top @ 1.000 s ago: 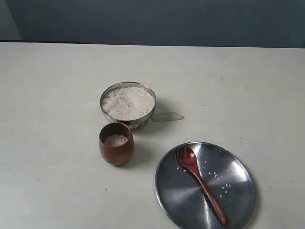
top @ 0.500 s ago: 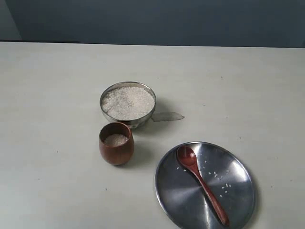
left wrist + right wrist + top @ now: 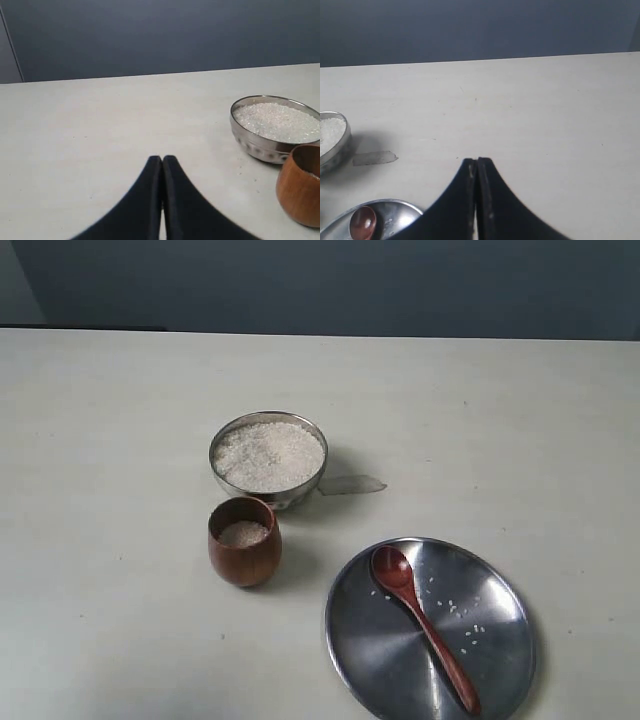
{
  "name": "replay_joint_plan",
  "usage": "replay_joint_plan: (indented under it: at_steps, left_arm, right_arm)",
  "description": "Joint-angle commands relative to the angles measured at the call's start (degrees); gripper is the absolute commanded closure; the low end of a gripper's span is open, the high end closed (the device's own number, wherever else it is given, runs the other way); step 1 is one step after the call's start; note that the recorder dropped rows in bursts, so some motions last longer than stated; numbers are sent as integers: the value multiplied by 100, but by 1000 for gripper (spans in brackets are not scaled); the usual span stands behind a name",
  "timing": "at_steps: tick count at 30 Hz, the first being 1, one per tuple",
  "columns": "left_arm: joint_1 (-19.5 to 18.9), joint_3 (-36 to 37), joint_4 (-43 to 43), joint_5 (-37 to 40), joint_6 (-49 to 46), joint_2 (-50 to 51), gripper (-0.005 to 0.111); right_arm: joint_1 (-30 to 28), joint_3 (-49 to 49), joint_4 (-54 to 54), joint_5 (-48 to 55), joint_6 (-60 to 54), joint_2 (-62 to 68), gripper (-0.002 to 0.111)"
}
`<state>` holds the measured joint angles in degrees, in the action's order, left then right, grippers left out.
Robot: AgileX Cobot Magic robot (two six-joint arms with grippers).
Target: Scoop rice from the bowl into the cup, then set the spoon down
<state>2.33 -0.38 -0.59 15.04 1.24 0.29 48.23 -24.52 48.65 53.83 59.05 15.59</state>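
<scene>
Pale table, dark blue-grey wall along the frame's top, left pincer and right pincer clenched, empty.

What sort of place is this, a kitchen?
Probably a robot test bench rather than a kitchen: a plain pale table against a dark wall, only a bowl of rice, a cup and a spoon on a plate, plus the left gripper and right gripper shut.

pinched-together claw, apparently spoon on plate
</scene>
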Motion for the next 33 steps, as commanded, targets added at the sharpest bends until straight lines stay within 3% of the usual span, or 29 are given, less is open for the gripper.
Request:
replay_joint_plan:
  at_steps: [1, 10, 15, 33]
  left_arm:
    - [11, 38, 59, -161, 13, -29, 106]
    - [11, 38, 199, -123, -67, -29, 106]
    - [11, 38, 274, -123, -639, -29, 106]
    - [11, 38, 240, -135, -327, -29, 106]
  right_arm:
    - [-24, 19, 45, -20, -12, -39, 108]
    - [-24, 19, 45, -20, -12, -39, 108]
    - [-24, 19, 45, -20, -12, -39, 108]
    - [-24, 19, 45, -20, -12, -39, 108]
